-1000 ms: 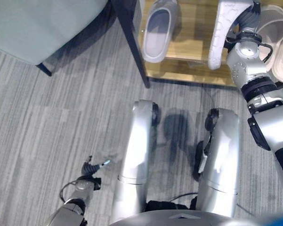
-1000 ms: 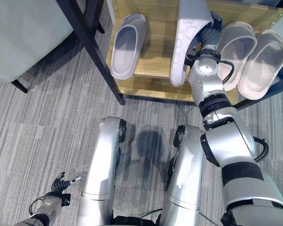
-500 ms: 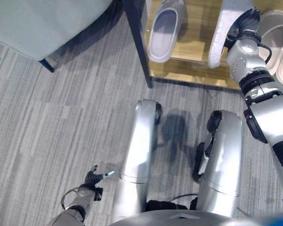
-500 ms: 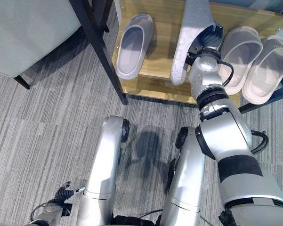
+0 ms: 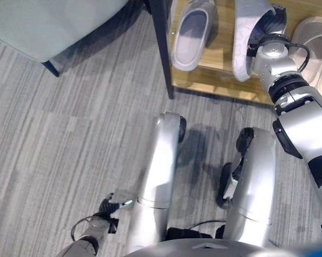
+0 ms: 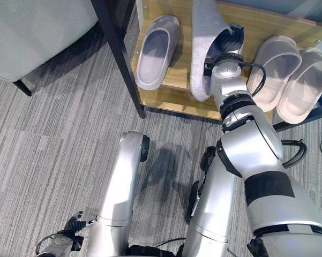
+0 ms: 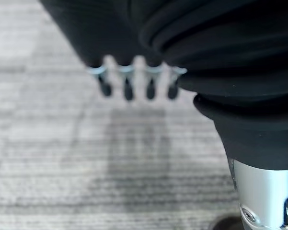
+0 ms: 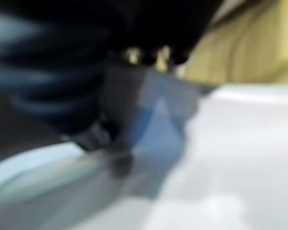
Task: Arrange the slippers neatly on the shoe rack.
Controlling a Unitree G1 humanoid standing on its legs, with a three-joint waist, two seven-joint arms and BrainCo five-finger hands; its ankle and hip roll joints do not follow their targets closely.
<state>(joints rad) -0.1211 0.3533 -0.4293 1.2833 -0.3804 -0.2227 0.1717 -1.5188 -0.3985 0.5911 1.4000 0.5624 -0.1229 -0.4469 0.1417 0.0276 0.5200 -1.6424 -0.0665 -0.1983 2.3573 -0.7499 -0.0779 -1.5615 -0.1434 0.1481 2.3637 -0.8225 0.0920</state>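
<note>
Grey slipper [image 6: 206, 48], tipped onto its side edge with the sole facing out, is held by my right hand [image 6: 229, 45] over the wooden shoe rack [image 6: 171, 99], between the matching grey slipper [image 6: 156, 53] lying flat to its left and the beige pair [image 6: 292, 72] to its right. My right hand's fingers reach into the slipper's opening; I judge them curled round its upper, though the right wrist view is too blurred to confirm the grip. To finish the step well, roll the wrist until the sole faces the shelf, line the toe up parallel with the flat grey slipper, lower until the sole rests fully on the wood, and only then let go, keeping clear of the beige pair. My left hand [image 7: 134, 84] hangs low beside my body over the carpet [image 5: 59, 139], fingers straight and relaxed, holding nothing. Compared with one second ago, the held slipper sits closer to its mate and leans further over the shelf; the whole view has also shifted, so part of that change is camera motion.
</note>
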